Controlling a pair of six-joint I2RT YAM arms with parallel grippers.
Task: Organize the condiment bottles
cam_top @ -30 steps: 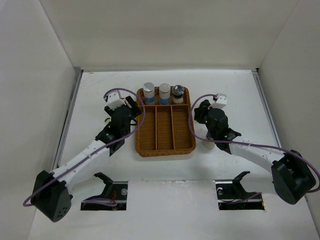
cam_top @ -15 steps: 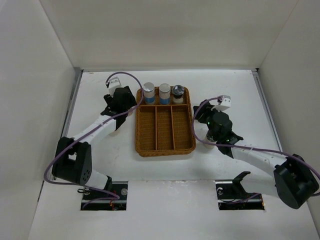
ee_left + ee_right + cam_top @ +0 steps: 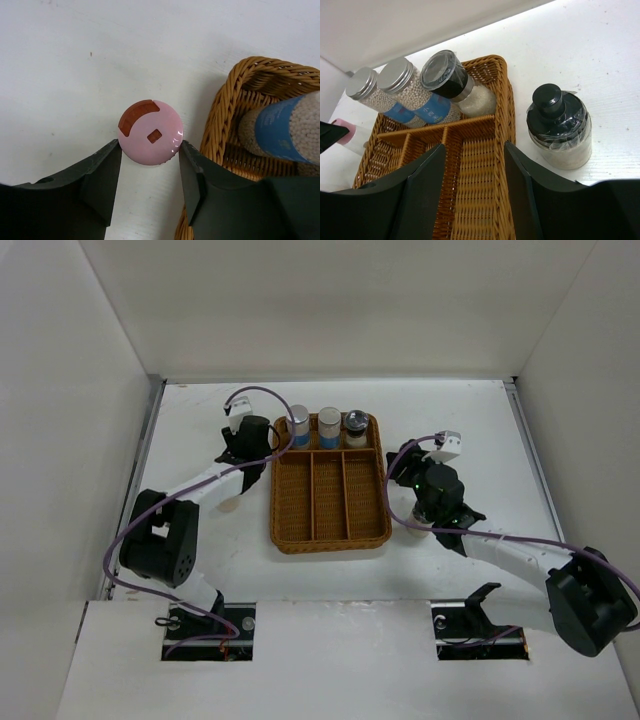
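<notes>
A pink-capped bottle [image 3: 150, 131] stands on the table just outside the wicker tray's [image 3: 220, 120] back left corner. My left gripper [image 3: 149, 150] is open, its fingertips on either side of the pink cap. Two silver-capped blue-label bottles [image 3: 297, 425] [image 3: 329, 424] and a black-capped bottle [image 3: 355, 427] stand in the tray's back compartment. My right gripper [image 3: 474, 150] is open and empty over the tray's right side. A black-capped bottle [image 3: 560, 125] stands on the table right of the tray.
The tray [image 3: 330, 530] has three long front compartments with nothing in them. A pale bottle [image 3: 228, 505] lies under the left arm, another pale one [image 3: 413, 530] under the right arm. White walls enclose the table on three sides.
My left arm moved back and down to the tray's back left corner. My right gripper shifted slightly right early on, then stayed still.
</notes>
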